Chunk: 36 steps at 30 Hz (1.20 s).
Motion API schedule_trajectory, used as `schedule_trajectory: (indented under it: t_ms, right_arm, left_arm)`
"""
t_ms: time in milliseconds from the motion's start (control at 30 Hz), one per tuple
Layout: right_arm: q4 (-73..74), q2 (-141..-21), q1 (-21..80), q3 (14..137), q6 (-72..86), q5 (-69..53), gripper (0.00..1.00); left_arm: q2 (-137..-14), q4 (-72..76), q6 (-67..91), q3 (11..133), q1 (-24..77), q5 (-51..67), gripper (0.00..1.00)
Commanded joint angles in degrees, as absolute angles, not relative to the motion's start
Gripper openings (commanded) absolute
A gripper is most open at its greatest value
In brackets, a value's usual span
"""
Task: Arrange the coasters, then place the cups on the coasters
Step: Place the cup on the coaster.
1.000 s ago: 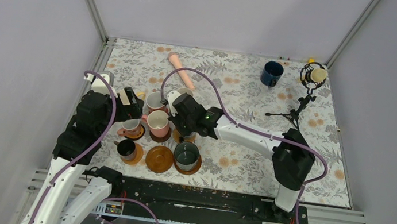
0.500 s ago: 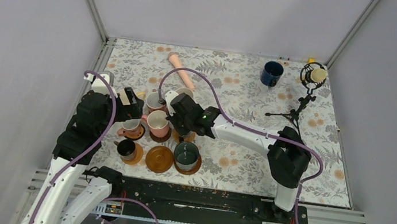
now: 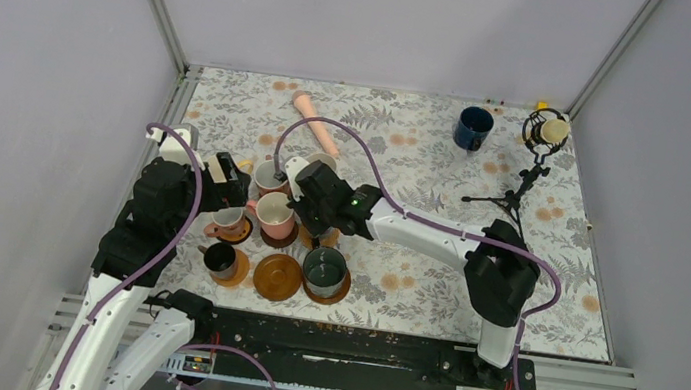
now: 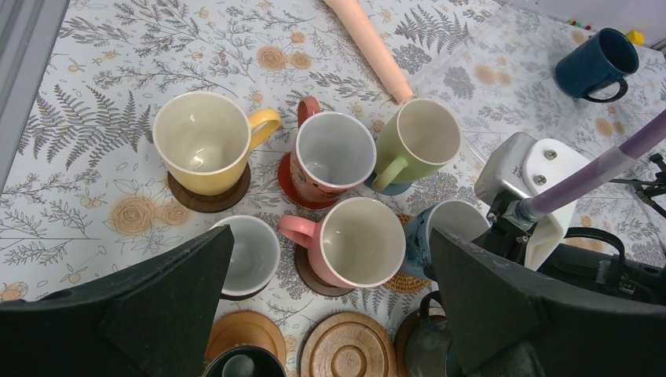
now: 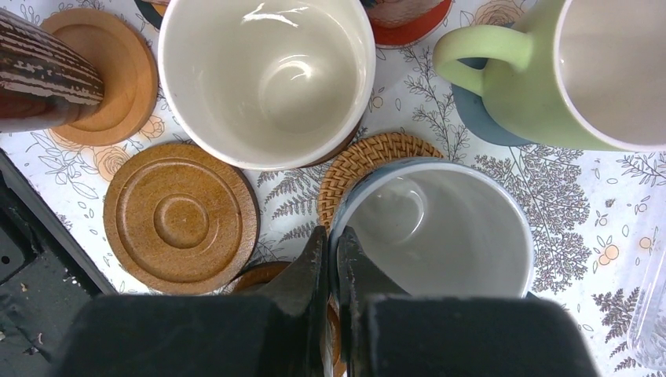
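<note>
- Between the right gripper point(image 5: 331, 263) jaws, pinched shut: the rim of the grey-blue mug point(image 5: 440, 236).
- Beneath the mug, the tan woven coaster point(image 5: 369, 165) peeks out toward the pink mug point(image 4: 357, 239), so the mug looks off-centre.
- Left gripper point(image 4: 331, 259) hovers wide open and empty.

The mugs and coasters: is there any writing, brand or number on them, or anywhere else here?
No text can be read anywhere.
The red mug has dark marks on its side, too blurred to tell whether they are letters.
</note>
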<state>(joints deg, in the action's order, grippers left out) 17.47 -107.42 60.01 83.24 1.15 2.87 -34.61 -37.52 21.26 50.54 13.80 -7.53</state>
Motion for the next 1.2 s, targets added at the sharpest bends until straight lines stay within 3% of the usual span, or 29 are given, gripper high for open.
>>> schedule_trajectory:
  t_ms: [0,600,800,867,1167]
  right_arm:
    - [15.75,-105.33,60.56,87.02,-1.49,3.26,0.0]
    - [17.25,-107.6,60.52,87.63,-0.97,1.92,0.01]
    - [18.25,-108.09,60.47,87.75,-0.97,2.61,0.11]
    - [18.28,-107.43,60.47,87.62,-0.97,3.29,0.22]
    - [20.03,-101.4,60.39,89.03,-3.16,6.58,0.46]
  left_arm:
    - [-34.41,-35.6,21.62,52.1,13.54,-8.08,0.99]
    - [-34.72,-35.51,21.69,52.12,13.51,-7.82,0.99]
    - [-34.8,-35.54,21.62,52.12,13.54,-7.8,0.99]
    - [-34.8,-35.5,21.62,52.12,13.54,-7.81,0.99]
    - [-34.71,-35.51,21.62,52.03,13.54,-7.86,0.99]
